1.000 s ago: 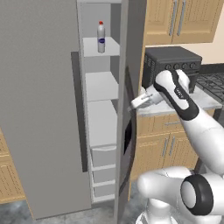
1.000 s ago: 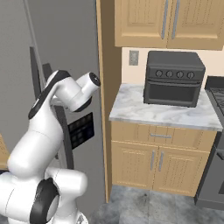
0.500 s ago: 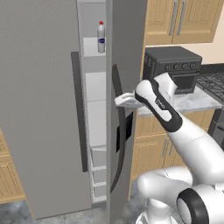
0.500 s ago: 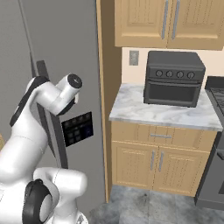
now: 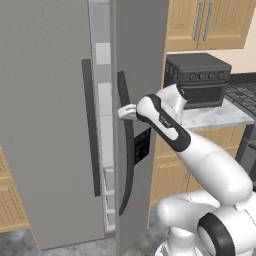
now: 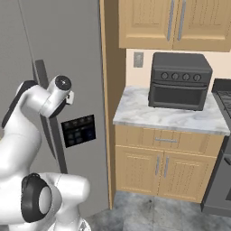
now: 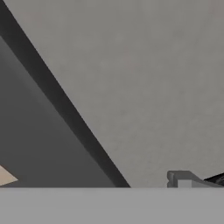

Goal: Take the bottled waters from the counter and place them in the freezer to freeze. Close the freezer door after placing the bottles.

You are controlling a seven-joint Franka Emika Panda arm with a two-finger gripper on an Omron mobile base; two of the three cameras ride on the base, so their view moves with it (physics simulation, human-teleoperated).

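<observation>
The freezer door, grey with a long dark bar handle, stands almost shut. A narrow slit beside it shows the white shelves of the freezer. My gripper is open and holds nothing, its tips at the slit beside the dark handle of the freezer door. From the right, the hand hangs above that door's black panel. One fingertip rises close against a flat grey door face crossed by a dark diagonal strip. The bottled waters are hidden. The counter is in view.
A black toaster oven sits on a marble top over wooden cabinet fronts, right of the fridge. Wooden wall cabinets hang above. A dark stove edge shows at the far right.
The freezer door has swung from partly open to nearly shut, hiding the bottle on the upper shelf. My arm has swept left across the fridge front, gripper still open.
</observation>
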